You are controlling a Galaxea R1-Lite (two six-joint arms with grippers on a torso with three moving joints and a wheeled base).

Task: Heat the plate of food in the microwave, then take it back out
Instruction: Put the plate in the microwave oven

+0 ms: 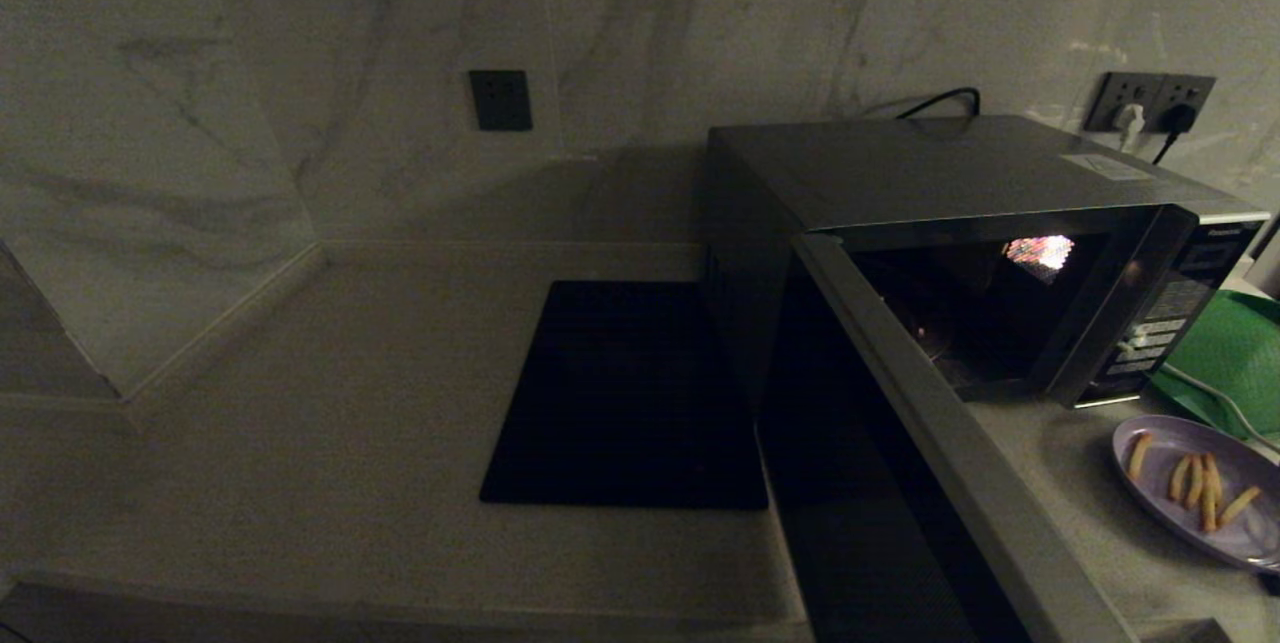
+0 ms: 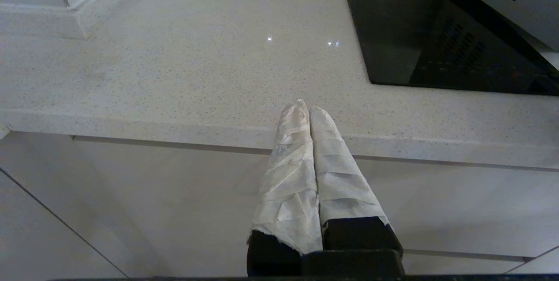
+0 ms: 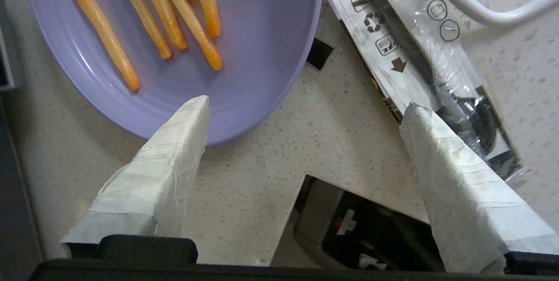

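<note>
Two grippers show only through their own wrist cameras; neither arm appears from the head camera. From the head view I see the microwave [image 1: 960, 253] standing on the pale stone counter [image 1: 330, 403] with its door [image 1: 900, 463] swung wide toward me, the cavity dark apart from a small lit patch. The door's long edge cuts diagonally across the counter, with the black square mat [image 1: 625, 398] on its left, and the strip of bare counter on its right is narrow. The plate of food [image 1: 1200, 488] sits on that strip, out of the microwave, in front of the button panel and near the counter's front edge, with the green mesh tray [image 1: 1235, 353] behind it. To the left of the mat I have plenty of bare counter, bounded by a stepped ledge at the wall.

My right gripper [image 3: 305, 110] hangs just over the counter's front edge, jaws spread wide and holding nothing. One fingertip [image 3: 192, 115] overlaps the plate's near rim; whether it touches I cannot tell. The other lies over a clear-wrapped packet [image 3: 419, 53] beside the plate, with a white cable [image 3: 480, 10] past it. The fries [image 3: 174, 19] lie further in.

My left gripper [image 2: 308, 112] is parked at the counter's front lip, fingers pressed together, empty.
</note>
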